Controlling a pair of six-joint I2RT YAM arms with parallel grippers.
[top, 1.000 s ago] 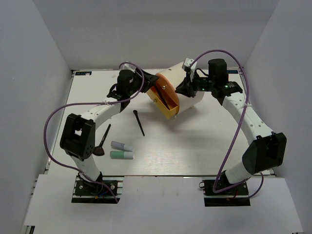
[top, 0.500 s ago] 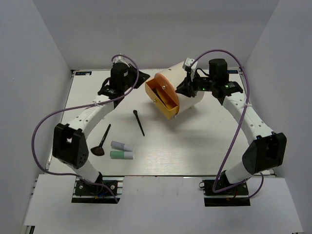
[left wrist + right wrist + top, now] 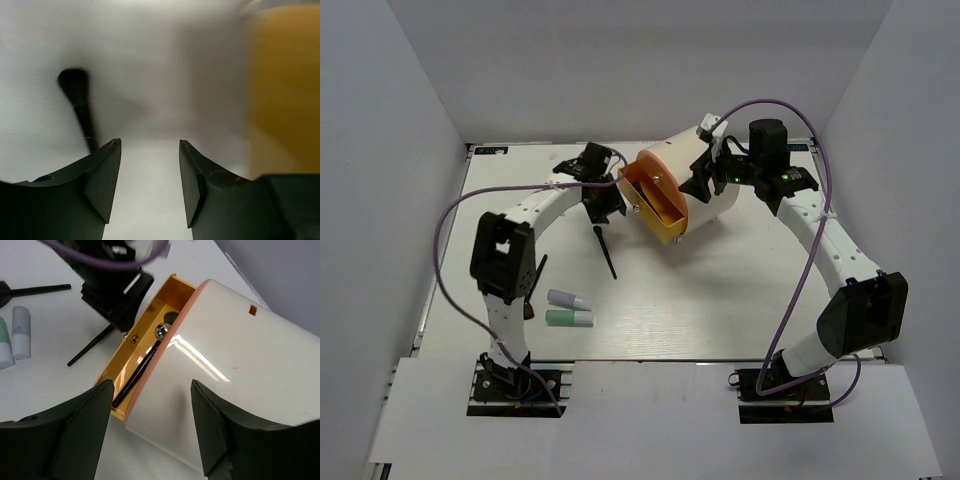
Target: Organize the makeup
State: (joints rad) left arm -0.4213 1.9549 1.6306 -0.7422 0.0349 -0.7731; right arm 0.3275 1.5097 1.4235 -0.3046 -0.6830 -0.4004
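The cream drum (image 3: 695, 175) lies on its side at the back, its orange drawer (image 3: 652, 205) pulled out with a black brush (image 3: 140, 369) inside. A thin black brush (image 3: 605, 250) lies on the table in front of it; it also shows as the brush (image 3: 80, 97) ahead of my left fingers. A second brush (image 3: 536, 278) lies half hidden behind my left arm. Lavender tube (image 3: 568, 299) and mint tube (image 3: 570, 318) lie side by side at the front left. My left gripper (image 3: 602, 203) is open and empty beside the drawer. My right gripper (image 3: 151, 385) stands open over the drum's shell.
White walls close in the table (image 3: 740, 300) on three sides. Purple cables (image 3: 450, 215) loop off both arms. My left arm's links stand over the front-left makeup.
My left gripper pulled back to the rear left, shut, then came back beside the drawer and opened. My right gripper's jaws went from nearly shut to wide open over the drum.
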